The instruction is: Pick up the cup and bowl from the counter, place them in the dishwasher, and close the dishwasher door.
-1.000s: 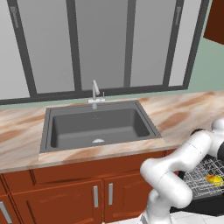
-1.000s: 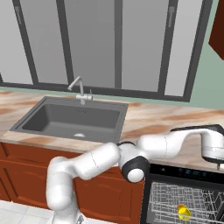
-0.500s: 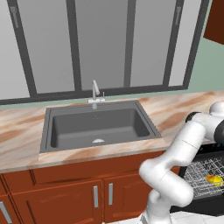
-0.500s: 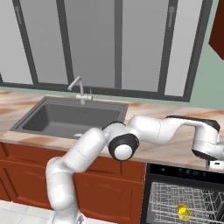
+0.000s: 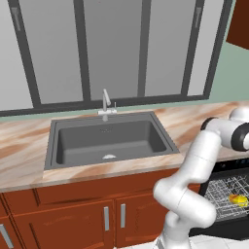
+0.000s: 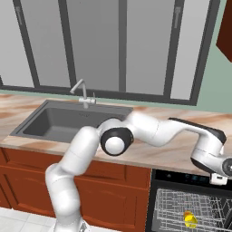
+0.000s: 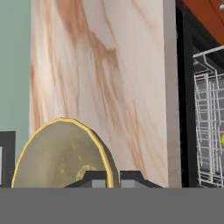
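Nearest to you in the hand view: jaws nearly shut, the two dark tips almost touching w/ just a thin slit between. Right at the tips sits the bowl, olive-grey w/ a yellow rim, seen tilted so its open, hollow inside faces the camera. Its rim edge runs down to the left tip, so the tips look pinched on the bowl's rim; contact itself is hidden at the bottom edge, so you can't be fully sure it's held.

Behind the bowl is the worktop, beige-brown marbled stone, running up the hand view. Beside it on the right: the dishwasher w/ black frame, and its pale wire rack.

From the base cams: the arm reaches out to the right over the worktop, wrist at the far right edge above the open dishwasher. In the rack you've got a small yellow item, too small to tell what it is. It shows in the left base view too.

Further back: dark grey sink w/ silver tap, well apart from the jaws, to the left. Window behind.
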{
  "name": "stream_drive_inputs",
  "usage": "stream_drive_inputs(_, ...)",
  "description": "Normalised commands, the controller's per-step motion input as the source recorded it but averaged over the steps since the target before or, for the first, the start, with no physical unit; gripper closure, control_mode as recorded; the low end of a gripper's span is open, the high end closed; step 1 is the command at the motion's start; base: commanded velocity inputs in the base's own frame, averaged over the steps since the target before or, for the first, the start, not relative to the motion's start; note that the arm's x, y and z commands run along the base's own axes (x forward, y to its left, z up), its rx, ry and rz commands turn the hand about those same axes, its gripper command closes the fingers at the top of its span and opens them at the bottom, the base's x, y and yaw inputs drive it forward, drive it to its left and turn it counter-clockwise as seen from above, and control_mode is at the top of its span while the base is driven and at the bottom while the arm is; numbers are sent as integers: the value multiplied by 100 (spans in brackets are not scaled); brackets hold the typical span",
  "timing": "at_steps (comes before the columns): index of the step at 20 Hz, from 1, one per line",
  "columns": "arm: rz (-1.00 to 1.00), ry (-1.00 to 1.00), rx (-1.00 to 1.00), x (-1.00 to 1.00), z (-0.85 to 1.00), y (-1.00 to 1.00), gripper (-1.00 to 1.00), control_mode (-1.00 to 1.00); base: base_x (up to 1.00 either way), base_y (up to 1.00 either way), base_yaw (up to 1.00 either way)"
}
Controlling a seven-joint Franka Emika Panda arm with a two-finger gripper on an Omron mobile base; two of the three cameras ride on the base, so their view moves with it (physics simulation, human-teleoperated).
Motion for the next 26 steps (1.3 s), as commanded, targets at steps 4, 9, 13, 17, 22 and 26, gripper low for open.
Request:
stream_drive_inputs(4,0,-8,0,-60,39,0,100,-100,0,0,0)
stream_drive_inputs(9,0,-5,0,-78,8,4,100,-100,0,0,0)
stream_drive_inputs(13,0,-1,0,-83,-6,7,100,-100,0,0,0)
stream_drive_inputs(17,0,0,-4,-54,-38,1,100,-100,0,0,0)
stream_drive_inputs(22,0,0,-4,-23,-46,7,100,-100,0,0,0)
stream_drive_inputs(26,0,0,-4,-16,-45,8,100,-100,0,0,0)
